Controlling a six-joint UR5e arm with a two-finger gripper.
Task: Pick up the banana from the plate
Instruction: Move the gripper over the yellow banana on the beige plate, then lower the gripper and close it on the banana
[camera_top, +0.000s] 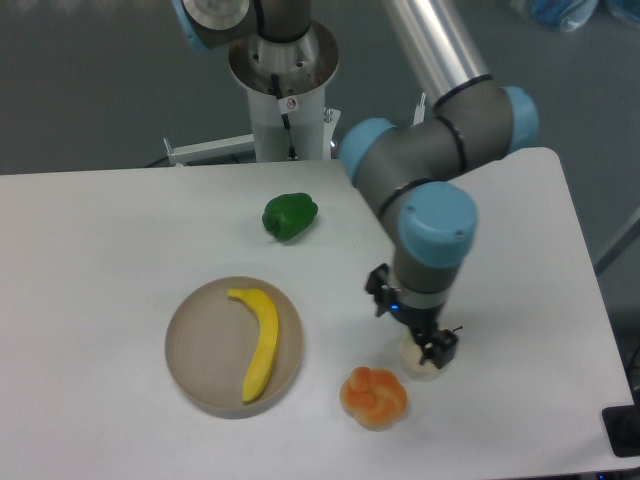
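A slim yellow banana (262, 341) lies curved on the right half of the round tan plate (192, 352), at the front left of the white table. My gripper (411, 322) hangs to the right of the plate, well apart from the banana, pointing down. Its two black fingers stand spread and open with nothing between them. It hovers just above a pale pear.
The pale cream pear (420, 361) sits partly hidden under the gripper. An orange knotted bun (374, 397) lies just front-left of it, between pear and plate. A green pepper (290, 215) rests further back. The robot's base (285, 90) stands at the table's far edge.
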